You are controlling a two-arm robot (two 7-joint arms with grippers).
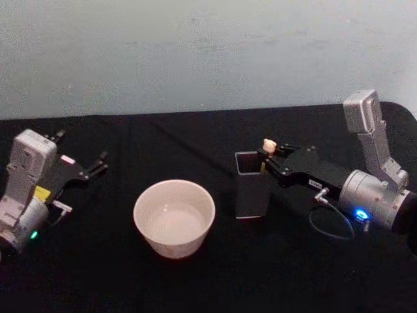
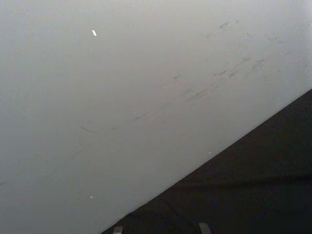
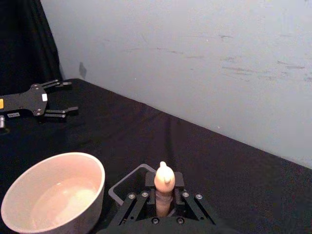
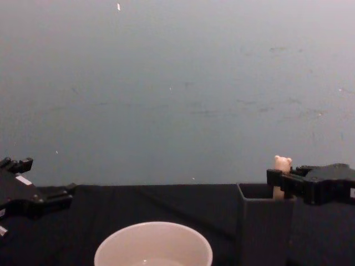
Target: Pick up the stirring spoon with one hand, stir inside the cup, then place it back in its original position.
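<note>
1. The stirring spoon (image 1: 269, 145) stands upright in the dark grey holder box (image 1: 251, 188); its beige bear-head top pokes above the box's rim at the corner nearest the right arm. The spoon's neck and bowl are hidden inside the box.
2. The right tool (image 1: 270, 156) reaches in from the robot's right, level with the box's rim, its two fingers closed narrowly around the spoon's handle just below the bear head.
3. The cup (image 1: 174, 218), wide and cream-white, sits on the black desk (image 1: 195, 137) to the left of the box, close but not touching. It holds a shallow pool of clear liquid.
4. The left tool (image 1: 101, 164) rests at the desk's left side, well apart from the cup, its fingers spread wide and holding nothing.
5. A pale grey wall (image 1: 208, 52) rises behind the desk.
</note>
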